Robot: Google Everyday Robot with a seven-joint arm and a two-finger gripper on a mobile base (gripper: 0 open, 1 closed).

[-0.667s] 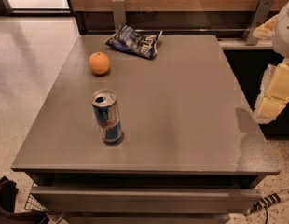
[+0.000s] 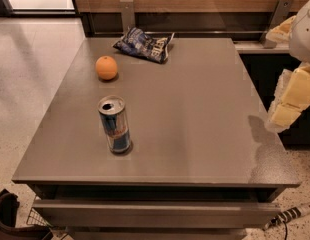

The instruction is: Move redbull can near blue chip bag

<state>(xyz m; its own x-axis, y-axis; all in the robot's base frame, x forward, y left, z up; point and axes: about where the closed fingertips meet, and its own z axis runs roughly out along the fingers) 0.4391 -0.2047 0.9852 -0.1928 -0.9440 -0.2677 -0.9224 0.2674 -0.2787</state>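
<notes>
Your gripper [image 2: 281, 115] hangs off the right edge of the counter [image 2: 195, 109], about midway along it and well apart from everything on top. It is fully open. The redbull can [image 2: 115, 125] stands upright near the front-left corner, and the blue chip bag [image 2: 144, 44] lies flat by the back edge, left of centre. You have the whole counter to cross, so a sideways arrival that clips the can will likely tip it, slim and tall as it is, and its top is open, so any liquid left inside would spill. The orange [image 2: 106, 67] sits between can and bag near the left edge, and brushing it could roll it off. Set the can beside the bag, not on its crumpled foil, where it would probably topple.
</notes>
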